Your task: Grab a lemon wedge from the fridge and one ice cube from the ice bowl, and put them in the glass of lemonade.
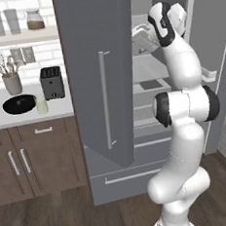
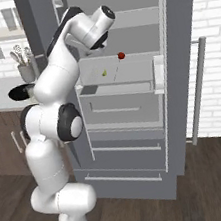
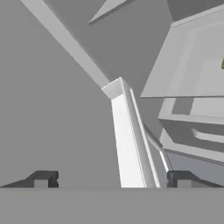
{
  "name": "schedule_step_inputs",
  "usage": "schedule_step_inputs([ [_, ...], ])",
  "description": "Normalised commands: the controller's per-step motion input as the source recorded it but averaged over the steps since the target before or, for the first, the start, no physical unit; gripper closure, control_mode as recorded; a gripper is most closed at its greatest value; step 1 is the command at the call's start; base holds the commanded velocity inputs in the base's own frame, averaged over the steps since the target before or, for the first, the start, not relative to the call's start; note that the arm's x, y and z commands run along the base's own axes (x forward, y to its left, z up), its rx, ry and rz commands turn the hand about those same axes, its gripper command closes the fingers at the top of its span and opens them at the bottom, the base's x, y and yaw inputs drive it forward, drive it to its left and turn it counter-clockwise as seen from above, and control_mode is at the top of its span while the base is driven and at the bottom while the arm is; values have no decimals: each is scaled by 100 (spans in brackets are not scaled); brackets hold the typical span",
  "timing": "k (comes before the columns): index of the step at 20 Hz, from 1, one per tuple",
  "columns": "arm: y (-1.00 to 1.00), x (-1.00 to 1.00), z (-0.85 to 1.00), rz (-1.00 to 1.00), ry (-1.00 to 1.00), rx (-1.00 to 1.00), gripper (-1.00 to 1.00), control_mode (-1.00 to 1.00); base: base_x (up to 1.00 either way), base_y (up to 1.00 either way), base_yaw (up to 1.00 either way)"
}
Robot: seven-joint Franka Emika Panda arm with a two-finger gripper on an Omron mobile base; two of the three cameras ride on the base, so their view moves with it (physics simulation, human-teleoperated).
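Observation:
The fridge (image 1: 91, 48) stands with its doors swung open (image 2: 183, 45). On a middle shelf inside lies the tiny yellow-green lemon wedge (image 2: 104, 73), seen as a sliver at the right edge of the hand view (image 3: 222, 64). My gripper (image 3: 111, 179) is open, its fingertips (image 3: 41, 179) wide apart with nothing between them. It is raised at the fridge's upper left (image 2: 107, 14), above and left of the wedge, apart from it. On the counter to the left sit the black ice bowl (image 1: 18, 104) and, touching its right side, the glass of lemonade (image 1: 41, 105).
A small red round thing (image 2: 121, 55) rests on the shelf behind the wedge. A toaster (image 1: 52, 82) and a grey utensil cup (image 1: 13, 84) stand behind the bowl. The open left door's pale edge (image 3: 129, 144) runs close by my hand. Drawers sit below.

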Motion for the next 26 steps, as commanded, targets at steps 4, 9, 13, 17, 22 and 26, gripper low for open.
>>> schedule_step_inputs([
  [4,57,0,-17,3,0,5,-100,-100,0,0,0],
  [9,58,-20,-17,3,-1,7,-100,-100,0,0,0],
  [13,68,-49,0,2,-4,6,-100,-100,0,0,0],
  [17,80,-46,0,0,-1,1,-100,-100,0,0,0],
  [22,84,-44,0,0,0,0,-100,-100,0,0,0],
  [26,77,-21,0,0,-3,0,-100,-100,0,0,0],
])
